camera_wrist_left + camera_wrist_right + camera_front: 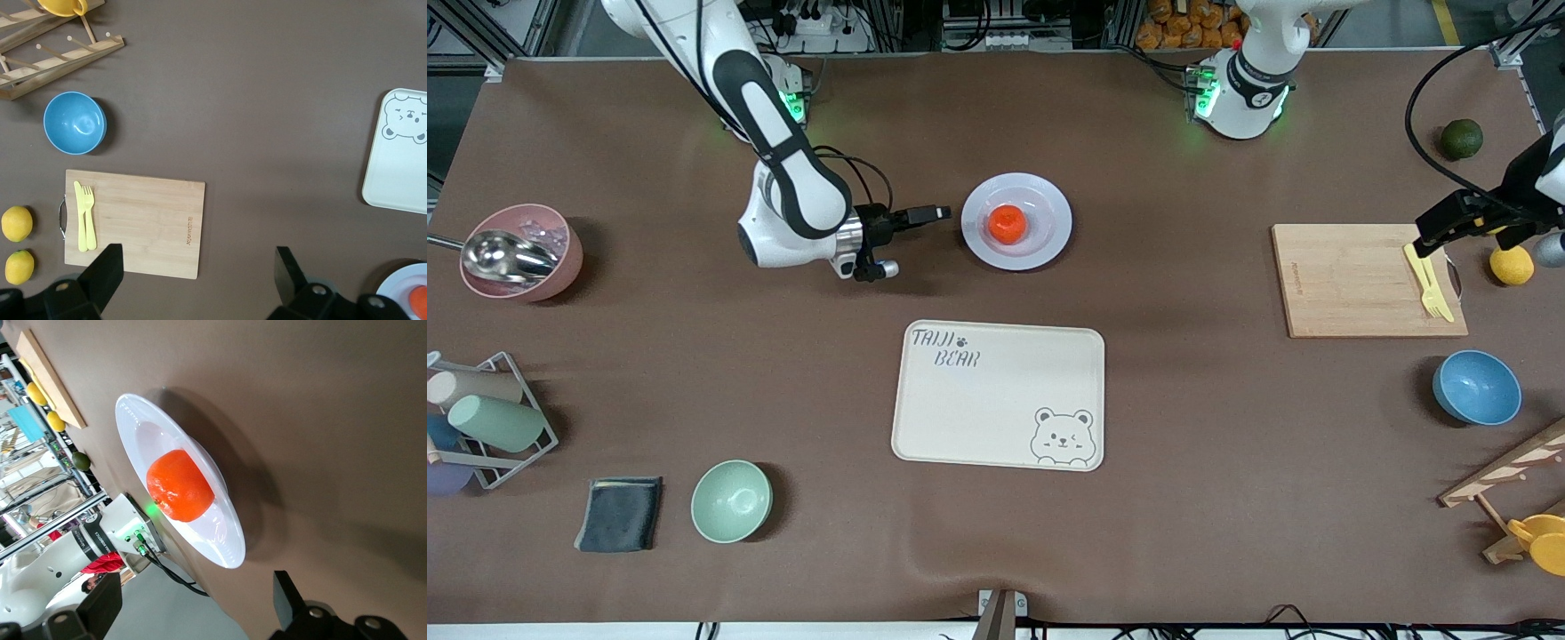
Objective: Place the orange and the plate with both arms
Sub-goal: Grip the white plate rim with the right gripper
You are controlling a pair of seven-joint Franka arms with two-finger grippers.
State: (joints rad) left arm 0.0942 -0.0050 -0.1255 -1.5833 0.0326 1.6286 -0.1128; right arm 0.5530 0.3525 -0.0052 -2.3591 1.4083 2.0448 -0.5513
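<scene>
Orange sits on plate, mid-worktop. Right gripper beside the rim, left gripper over the board: both jaws released. Grip the rim level.

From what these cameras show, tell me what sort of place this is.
Most likely a robot lab's mock kitchen table: a brown-covered table framed by aluminium rails, set with a plate holding an orange, a cutting board and bowls. Both grippers, left and right, are open.
</scene>
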